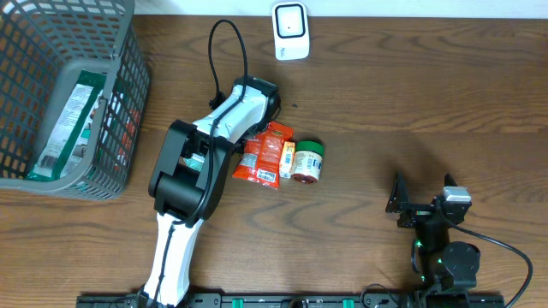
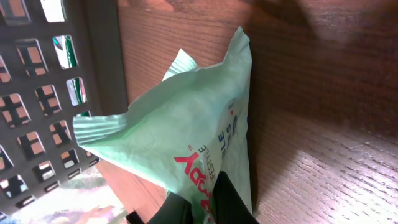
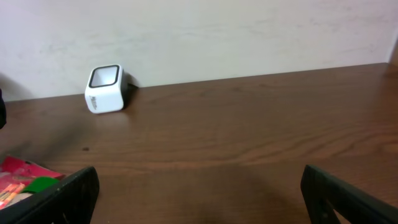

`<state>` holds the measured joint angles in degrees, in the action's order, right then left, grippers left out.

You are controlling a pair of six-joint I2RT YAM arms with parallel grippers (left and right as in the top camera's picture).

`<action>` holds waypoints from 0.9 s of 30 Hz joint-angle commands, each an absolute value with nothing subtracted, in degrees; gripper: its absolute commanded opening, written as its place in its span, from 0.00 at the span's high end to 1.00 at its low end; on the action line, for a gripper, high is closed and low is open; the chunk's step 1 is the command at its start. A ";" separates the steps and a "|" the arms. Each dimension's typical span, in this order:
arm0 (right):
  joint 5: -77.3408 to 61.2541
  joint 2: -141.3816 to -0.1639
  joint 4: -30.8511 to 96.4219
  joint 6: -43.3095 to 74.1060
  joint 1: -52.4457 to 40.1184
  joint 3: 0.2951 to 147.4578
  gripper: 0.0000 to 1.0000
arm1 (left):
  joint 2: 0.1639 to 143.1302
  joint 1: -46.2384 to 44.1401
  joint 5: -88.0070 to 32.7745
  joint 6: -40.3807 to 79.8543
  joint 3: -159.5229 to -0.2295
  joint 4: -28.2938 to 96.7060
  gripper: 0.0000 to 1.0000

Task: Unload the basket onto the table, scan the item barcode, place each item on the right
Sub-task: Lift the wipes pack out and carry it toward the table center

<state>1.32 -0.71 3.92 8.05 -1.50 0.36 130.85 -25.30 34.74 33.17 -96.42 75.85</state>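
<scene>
Packet (image 2: 186,127) sits pinched between left jaws; right jaws stand wide apart.

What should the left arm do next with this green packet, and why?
Probably raise the packet clear of the basket and carry it toward the white scanner: the left gripper is shut on its edge, and the scanner stands at the table's far side.

a mock shop checkout: grey basket (image 1: 130,103), barcode scanner (image 1: 290,31) and snack packets (image 1: 261,158) on a wood table (image 1: 411,103)
</scene>
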 commanded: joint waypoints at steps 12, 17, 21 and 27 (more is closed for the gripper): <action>1.85 -0.49 4.10 7.64 -1.17 0.32 0.01 | 130.43 -26.50 48.84 31.24 -97.34 74.87 0.93; 1.85 -0.49 4.10 7.64 -1.17 0.32 0.01 | 130.54 -26.50 48.64 31.53 -96.55 71.61 0.93; 1.85 -0.49 4.10 7.64 -1.17 0.32 0.01 | 131.13 -26.50 49.08 30.22 -96.49 71.24 0.93; 1.85 -0.49 4.10 7.64 -1.17 0.32 0.01 | 131.87 -26.52 42.61 30.28 -95.42 67.55 0.93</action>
<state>1.32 -0.71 3.92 8.05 -1.50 0.36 130.85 -26.41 45.17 30.48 -96.25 68.42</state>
